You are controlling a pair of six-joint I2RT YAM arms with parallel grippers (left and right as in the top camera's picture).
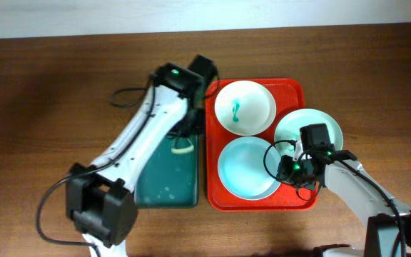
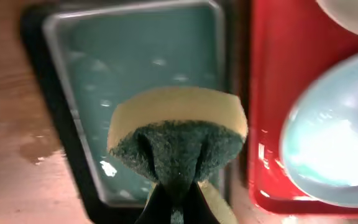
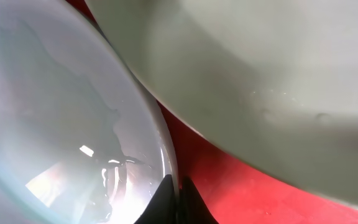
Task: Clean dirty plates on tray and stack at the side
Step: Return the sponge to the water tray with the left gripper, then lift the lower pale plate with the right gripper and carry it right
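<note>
While my right hand [image 1: 286, 170] clamps the near plate's [image 1: 245, 170] three-o'clock rim, my left hand [image 2: 176, 200], gripping the sponge [image 2: 176, 127], hangs near ten.

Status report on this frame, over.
Left claw shut on sponge over green basin. Right claw pinching near plate rim, on tray. Rear plate smeared teal. Nothing blocking.

Overhead we look straight down on the whole table [image 1: 48, 86], left wrist close above basin [image 2: 135, 68] and tray [image 2: 266, 93] edge, right wrist nearer still — the tray we see in all three.
</note>
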